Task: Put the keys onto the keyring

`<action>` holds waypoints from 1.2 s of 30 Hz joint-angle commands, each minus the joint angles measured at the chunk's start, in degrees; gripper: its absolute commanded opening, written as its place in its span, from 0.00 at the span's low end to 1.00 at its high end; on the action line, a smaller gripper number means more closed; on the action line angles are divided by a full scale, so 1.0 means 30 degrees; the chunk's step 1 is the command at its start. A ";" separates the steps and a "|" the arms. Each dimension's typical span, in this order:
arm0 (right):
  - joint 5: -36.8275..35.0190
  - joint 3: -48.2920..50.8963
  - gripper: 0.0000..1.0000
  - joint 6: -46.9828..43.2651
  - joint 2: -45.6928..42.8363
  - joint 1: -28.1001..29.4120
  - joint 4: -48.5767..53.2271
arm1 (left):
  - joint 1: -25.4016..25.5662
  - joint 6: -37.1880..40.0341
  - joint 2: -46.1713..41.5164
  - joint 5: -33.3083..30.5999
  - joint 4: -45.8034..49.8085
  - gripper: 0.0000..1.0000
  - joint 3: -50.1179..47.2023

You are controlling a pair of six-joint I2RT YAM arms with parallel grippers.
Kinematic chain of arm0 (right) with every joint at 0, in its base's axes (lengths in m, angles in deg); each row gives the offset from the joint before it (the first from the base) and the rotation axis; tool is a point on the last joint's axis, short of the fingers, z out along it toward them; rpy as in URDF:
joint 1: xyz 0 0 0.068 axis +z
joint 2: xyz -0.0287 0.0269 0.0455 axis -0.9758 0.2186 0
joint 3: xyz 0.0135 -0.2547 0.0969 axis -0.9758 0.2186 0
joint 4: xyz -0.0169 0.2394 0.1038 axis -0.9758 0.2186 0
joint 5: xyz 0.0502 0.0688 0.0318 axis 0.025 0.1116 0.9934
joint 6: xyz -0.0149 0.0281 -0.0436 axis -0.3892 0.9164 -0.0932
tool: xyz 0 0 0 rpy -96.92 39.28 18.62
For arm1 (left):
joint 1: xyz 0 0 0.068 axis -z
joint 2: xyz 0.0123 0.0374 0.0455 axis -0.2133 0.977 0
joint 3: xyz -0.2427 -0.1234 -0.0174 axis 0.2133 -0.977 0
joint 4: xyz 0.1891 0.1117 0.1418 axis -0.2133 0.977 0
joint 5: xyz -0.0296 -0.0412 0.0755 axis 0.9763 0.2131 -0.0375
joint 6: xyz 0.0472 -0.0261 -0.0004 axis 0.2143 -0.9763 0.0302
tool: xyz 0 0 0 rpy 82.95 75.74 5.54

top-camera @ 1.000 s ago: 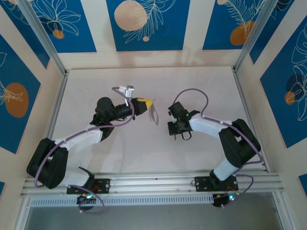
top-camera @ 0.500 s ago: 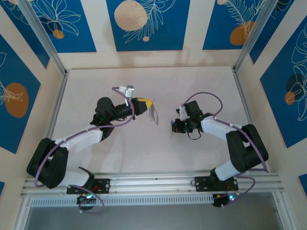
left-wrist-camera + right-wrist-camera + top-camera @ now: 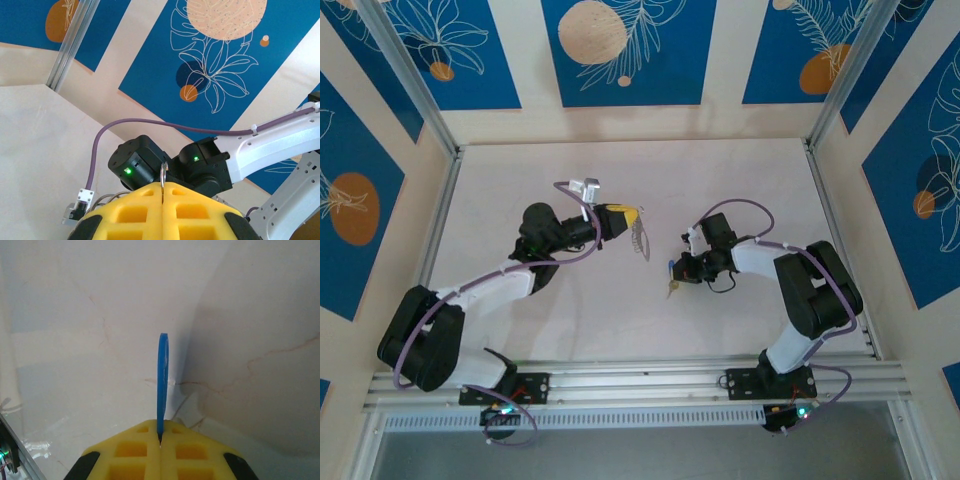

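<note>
My left gripper is shut on the keyring, a thin grey metal loop that sticks out past its yellow pads towards the right arm. In the left wrist view the keyring shows edge-on, pinched at the left gripper. My right gripper is shut on the key, a short way right of and below the loop, not touching it. In the right wrist view the blue head of the key stands edge-on out of the right gripper. The blade is hidden.
The pale table is walled by blue-and-cream panels and aluminium posts. A purple cable with a white connector loops above the left wrist. A rail runs along the near edge by the arm bases.
The right wrist has turned and swung its gripper left, bringing the blue key closer to the keyring. The left arm and the keyring have stayed still.
</note>
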 commanded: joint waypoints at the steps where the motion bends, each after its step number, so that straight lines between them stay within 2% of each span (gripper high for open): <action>1: -0.1016 -0.0309 0.06 0.0082 0.0038 0.0094 0.0565 | 0.0151 -0.0181 0.0128 0.0200 -0.1360 0.00 0.0288; 4: -0.1394 -0.0337 0.12 0.0060 -0.0072 0.0179 0.0758 | 0.0147 -0.0284 0.0221 0.0229 -0.1530 0.00 0.0288; 9: -0.1707 -0.0344 0.16 0.0089 -0.0243 0.0329 0.0893 | 0.0160 -0.0299 0.0202 0.0231 -0.1552 0.00 0.0286; 19: -0.2116 -0.0362 0.16 0.0071 -0.0616 0.0554 0.1208 | 0.0164 -0.0301 0.0094 0.0257 -0.1582 0.00 0.0231; 24: -0.2133 -0.0319 0.22 0.0123 -0.1123 0.0536 0.1443 | 0.0177 -0.0328 0.0092 0.0230 -0.1633 0.00 0.0230; 36: -0.2123 -0.0328 0.21 0.0119 -0.1342 0.0544 0.1692 | 0.0158 -0.0359 0.0121 0.0229 -0.1694 0.00 0.0200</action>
